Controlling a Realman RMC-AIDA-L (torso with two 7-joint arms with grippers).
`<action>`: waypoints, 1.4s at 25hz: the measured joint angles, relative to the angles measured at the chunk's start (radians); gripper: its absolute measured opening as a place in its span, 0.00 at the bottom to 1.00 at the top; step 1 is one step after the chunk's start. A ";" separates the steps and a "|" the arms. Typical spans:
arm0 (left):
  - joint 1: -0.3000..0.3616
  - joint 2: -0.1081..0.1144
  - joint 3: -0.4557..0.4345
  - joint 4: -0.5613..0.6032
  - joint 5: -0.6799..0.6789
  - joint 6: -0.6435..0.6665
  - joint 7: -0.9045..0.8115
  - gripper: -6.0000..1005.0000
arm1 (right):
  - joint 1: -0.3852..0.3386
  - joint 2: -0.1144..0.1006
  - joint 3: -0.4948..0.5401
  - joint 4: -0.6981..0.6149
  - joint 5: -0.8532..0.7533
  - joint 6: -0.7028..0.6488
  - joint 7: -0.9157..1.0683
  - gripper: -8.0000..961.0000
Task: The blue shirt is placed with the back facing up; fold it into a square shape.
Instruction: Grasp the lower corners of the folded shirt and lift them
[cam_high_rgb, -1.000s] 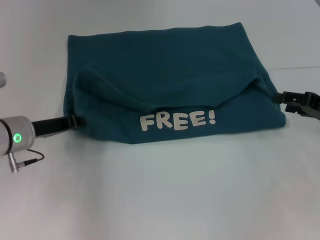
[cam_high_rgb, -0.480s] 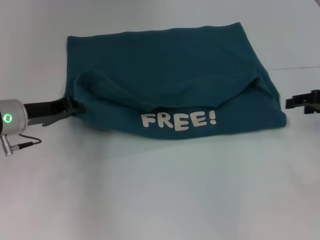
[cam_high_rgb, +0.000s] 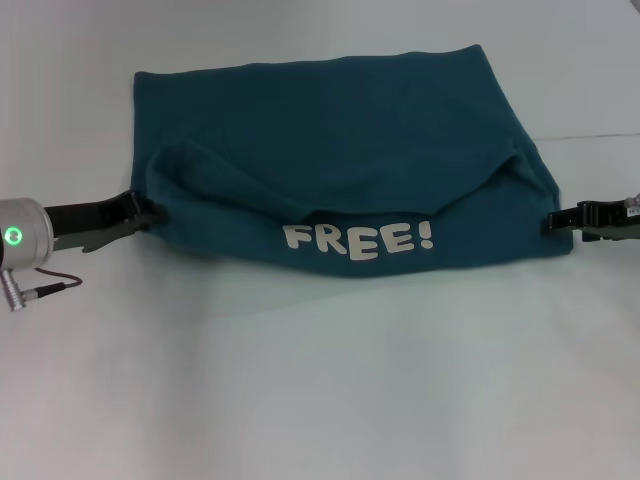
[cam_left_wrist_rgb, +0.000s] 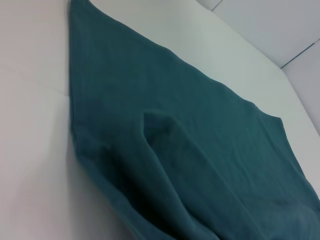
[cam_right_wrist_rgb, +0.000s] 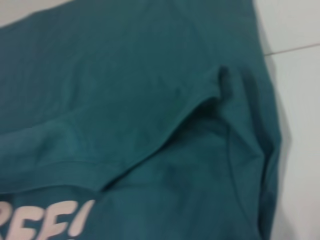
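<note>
The blue shirt (cam_high_rgb: 330, 140) lies on the white table, its near part folded back so the white "FREE!" lettering (cam_high_rgb: 357, 240) faces up along the front. The fold is loose, with a raised curved hem across the middle. My left gripper (cam_high_rgb: 140, 212) sits closed on the shirt's left edge, its tip touching the cloth. My right gripper (cam_high_rgb: 553, 222) is at the shirt's right front corner, against the cloth. Teal cloth (cam_left_wrist_rgb: 200, 150) and white table fill the left wrist view. In the right wrist view, cloth (cam_right_wrist_rgb: 125, 100) and part of the lettering (cam_right_wrist_rgb: 45, 220) appear.
The white table (cam_high_rgb: 320, 400) spreads wide in front of the shirt. A seam line (cam_high_rgb: 600, 135) runs across the surface at the far right. A thin cable (cam_high_rgb: 45, 290) hangs from my left wrist.
My left gripper closed on the shirt's front-left corner and rose slightly. The right gripper pulled out to the right, then came back to the shirt's right corner.
</note>
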 joint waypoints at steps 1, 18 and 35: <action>0.000 -0.001 -0.002 -0.001 0.000 -0.002 0.000 0.05 | 0.001 0.002 -0.002 0.001 -0.004 0.011 0.003 0.75; 0.006 -0.005 -0.002 -0.001 -0.001 -0.024 -0.001 0.05 | 0.014 0.054 -0.056 0.064 -0.002 0.195 -0.004 0.75; 0.005 -0.004 -0.002 -0.003 0.004 -0.035 -0.001 0.05 | 0.012 0.047 -0.055 0.051 0.031 0.173 -0.004 0.29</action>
